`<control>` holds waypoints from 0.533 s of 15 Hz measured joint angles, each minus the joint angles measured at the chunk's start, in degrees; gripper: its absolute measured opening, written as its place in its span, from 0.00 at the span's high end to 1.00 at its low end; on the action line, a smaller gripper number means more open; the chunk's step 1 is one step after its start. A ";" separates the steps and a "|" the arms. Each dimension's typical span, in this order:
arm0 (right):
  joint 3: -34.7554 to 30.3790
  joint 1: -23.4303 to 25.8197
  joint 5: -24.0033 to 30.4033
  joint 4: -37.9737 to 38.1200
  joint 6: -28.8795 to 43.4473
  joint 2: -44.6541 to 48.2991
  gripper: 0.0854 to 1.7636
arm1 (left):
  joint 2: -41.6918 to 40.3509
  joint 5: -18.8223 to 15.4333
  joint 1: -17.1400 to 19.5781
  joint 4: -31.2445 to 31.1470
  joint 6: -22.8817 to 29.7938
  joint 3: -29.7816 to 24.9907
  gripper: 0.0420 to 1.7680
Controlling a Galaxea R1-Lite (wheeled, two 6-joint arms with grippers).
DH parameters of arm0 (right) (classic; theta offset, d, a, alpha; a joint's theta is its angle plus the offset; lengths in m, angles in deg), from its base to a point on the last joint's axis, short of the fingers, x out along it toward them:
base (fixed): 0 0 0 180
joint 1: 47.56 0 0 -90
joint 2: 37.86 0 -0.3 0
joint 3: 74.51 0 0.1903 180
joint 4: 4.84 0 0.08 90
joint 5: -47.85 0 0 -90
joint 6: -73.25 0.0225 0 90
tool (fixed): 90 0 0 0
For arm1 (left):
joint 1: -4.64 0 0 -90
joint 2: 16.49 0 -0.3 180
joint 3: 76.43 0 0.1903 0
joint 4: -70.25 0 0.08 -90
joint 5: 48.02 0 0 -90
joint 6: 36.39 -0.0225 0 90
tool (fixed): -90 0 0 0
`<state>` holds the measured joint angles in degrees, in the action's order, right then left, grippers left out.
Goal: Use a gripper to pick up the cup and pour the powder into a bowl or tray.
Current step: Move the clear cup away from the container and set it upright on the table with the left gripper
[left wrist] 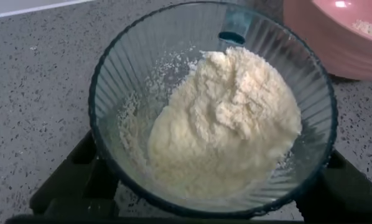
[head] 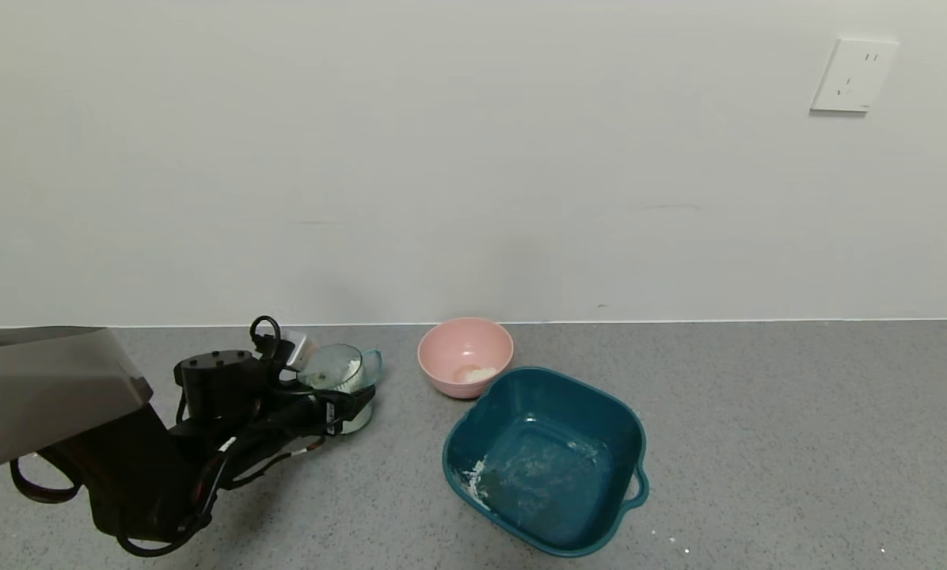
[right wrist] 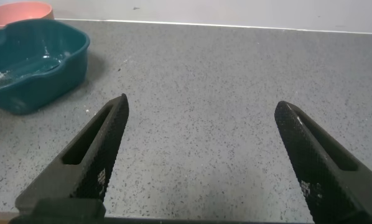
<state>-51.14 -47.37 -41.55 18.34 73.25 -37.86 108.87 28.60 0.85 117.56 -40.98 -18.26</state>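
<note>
The pale teal ribbed cup (head: 340, 378) is left of the pink bowl (head: 442, 368), which is on the grey counter. My left gripper (head: 353, 402) is opening around the cup, with a black finger (left wrist: 71, 177) on each side of its wall. In the left wrist view the cup (left wrist: 142, 68) holds a heap of white powder (left wrist: 229, 124), and the pink bowl (left wrist: 335, 46) lies just beyond it. A little powder (head: 477, 374) lies in the bowl. I cannot tell whether the cup rests on the counter. My right gripper (right wrist: 201, 102) is open and empty over bare counter, out of the head view.
A dark teal square tub (head: 628, 431) with powder smears stands in front of and right of the pink bowl; it also shows in the right wrist view (right wrist: 61, 62). The wall runs close behind the bowl. A few powder specks (head: 675, 541) lie on the counter.
</note>
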 joint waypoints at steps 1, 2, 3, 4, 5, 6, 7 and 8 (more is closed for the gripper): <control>0.00 0.00 0.00 0.02 0.00 0.00 0.03 | 0.09 0.00 0.00 -0.02 0.06 0.04 0.13; 0.00 0.00 0.00 0.00 0.02 0.00 0.03 | 0.15 0.00 0.00 0.00 0.06 0.06 0.11; 0.00 0.00 -0.02 0.00 0.00 0.00 0.03 | 0.20 0.00 0.02 -0.02 0.06 0.09 0.10; 0.00 0.00 -0.02 0.00 0.00 0.00 0.03 | 0.22 0.00 0.05 -0.05 0.06 0.09 0.10; 0.00 0.00 0.00 0.00 0.02 0.00 0.03 | 0.24 0.00 0.07 -0.05 0.06 0.09 0.09; 0.00 0.00 0.00 0.00 0.00 0.00 0.03 | 0.24 0.00 0.07 -0.05 0.06 0.09 0.08; 0.00 0.00 0.00 0.00 0.00 0.00 0.03 | 0.24 0.00 0.07 -0.05 0.06 0.09 0.07; 0.00 0.00 0.00 0.02 0.00 0.00 0.03 | 0.20 0.00 0.10 -0.06 0.11 0.09 0.07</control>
<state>-51.14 -47.37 -41.55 18.36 73.25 -37.86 109.06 28.60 0.95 117.50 -40.87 -18.17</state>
